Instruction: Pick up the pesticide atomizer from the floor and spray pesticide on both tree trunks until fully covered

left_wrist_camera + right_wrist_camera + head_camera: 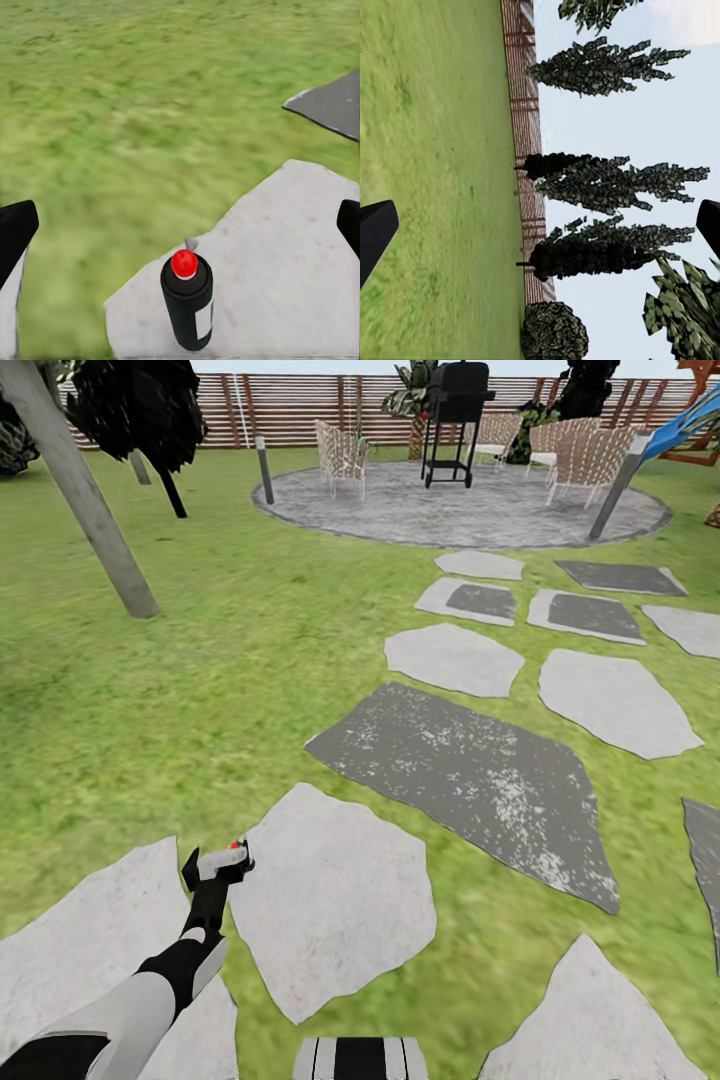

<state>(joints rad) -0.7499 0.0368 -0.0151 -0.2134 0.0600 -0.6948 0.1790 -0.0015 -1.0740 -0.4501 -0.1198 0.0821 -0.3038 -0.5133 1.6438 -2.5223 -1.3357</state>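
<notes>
While the left gripper point(180, 225) is hovering with jaws spread over the upright pesticide atomizer point(187, 304), descending centred matters; right jaws also spread.

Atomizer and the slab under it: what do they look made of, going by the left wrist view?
The atomizer looks like smooth black plastic, faintly glossy, with a red cap and a pale label. The stepping stone looks like matte pale grey stone or concrete, slightly mottled with an irregular edge. Both are simulator renders, so this is by look only.
</notes>
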